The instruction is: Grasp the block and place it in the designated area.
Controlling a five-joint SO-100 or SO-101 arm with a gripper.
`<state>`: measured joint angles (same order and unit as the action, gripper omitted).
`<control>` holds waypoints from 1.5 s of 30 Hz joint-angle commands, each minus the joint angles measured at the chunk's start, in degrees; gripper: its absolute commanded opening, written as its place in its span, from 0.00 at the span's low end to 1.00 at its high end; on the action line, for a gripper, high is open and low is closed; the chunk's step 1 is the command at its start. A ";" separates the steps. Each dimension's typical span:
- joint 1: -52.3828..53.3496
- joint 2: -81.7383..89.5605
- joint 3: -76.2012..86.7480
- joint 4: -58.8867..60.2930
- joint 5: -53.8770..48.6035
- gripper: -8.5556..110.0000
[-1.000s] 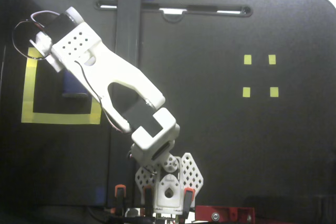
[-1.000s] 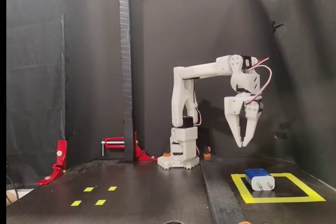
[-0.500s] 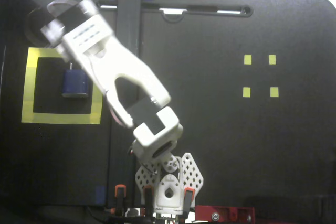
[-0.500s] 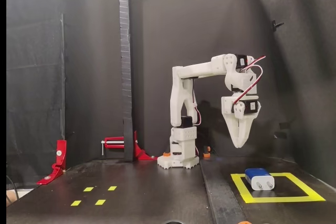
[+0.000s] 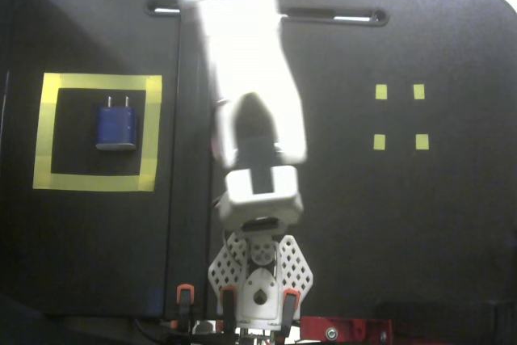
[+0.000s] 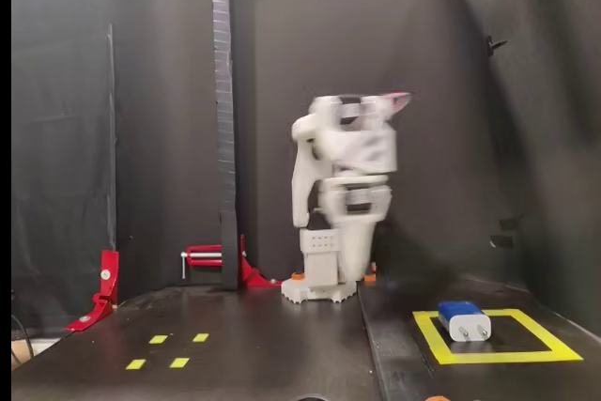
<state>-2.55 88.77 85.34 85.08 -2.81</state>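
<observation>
One block [image 5: 116,127], one designated area [image 5: 44,131], four small yellow squares [image 5: 380,92], one white arm [image 5: 250,54], two red clamps [image 6: 105,286]

Black tabletop in a dark, draped booth.
The matte tabletop [image 5: 388,224] bears four small yellow tape squares [image 5: 399,116]; a black upright post [image 6: 223,119] stands at the back, red clamps [image 6: 105,288] grip the edge, and dark cloth walls [image 6: 160,91] surround it.

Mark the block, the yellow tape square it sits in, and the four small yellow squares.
block [image 5: 115,126], a fixed view from above, on its blue top face
designated area [image 5: 97,82], same fixed view, on the top strip of yellow tape
four small yellow squares [image 5: 380,92], same fixed view, on the upper left square
</observation>
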 commanded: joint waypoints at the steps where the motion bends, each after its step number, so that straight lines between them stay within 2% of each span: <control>1: 3.78 0.18 -0.62 -0.44 -1.41 0.07; 15: 5.98 8.79 0.44 -5.19 -2.99 0.07; 24: 8.26 31.38 21.62 -31.38 -2.55 0.07; 32: 8.17 53.26 50.89 -60.91 -1.85 0.07; 45: 6.33 78.66 78.75 -77.26 -1.93 0.07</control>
<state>4.04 163.21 161.37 9.67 -4.92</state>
